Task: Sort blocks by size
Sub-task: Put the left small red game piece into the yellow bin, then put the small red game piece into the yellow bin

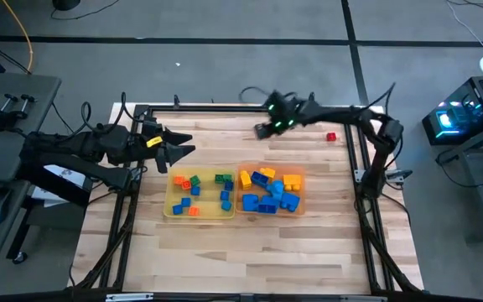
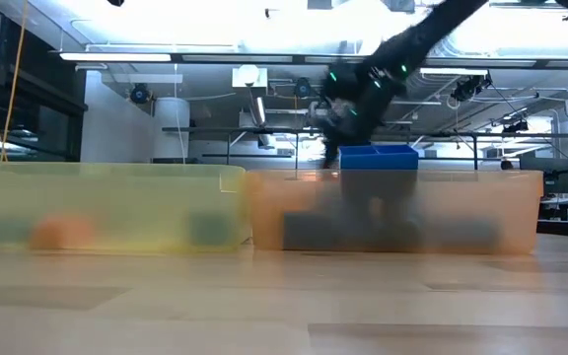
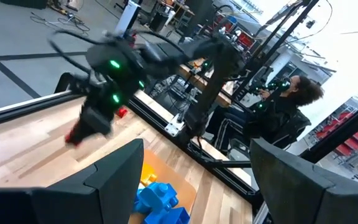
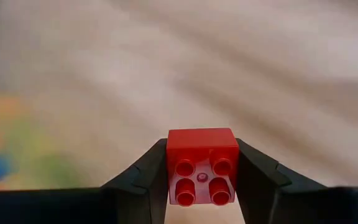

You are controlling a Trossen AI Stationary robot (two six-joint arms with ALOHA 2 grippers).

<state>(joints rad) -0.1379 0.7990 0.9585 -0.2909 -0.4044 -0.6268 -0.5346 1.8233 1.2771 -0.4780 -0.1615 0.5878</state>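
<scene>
Centre of frame: yellow tray (image 1: 174, 208) and orange tray (image 1: 300, 201), side by side, block passage. One red block (image 1: 331, 137) upper right. Bare table (image 1: 250, 260) across lower frame.

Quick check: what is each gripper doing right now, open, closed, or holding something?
Left gripper: open, holding nothing, beside the yellow tray.
Right gripper: fingers closed on a red block, above the table.

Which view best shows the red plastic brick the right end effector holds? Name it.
Right wrist view: red plastic brick clamped, four studs clear. Left wrist shows a red blur; high and low show none.
</scene>
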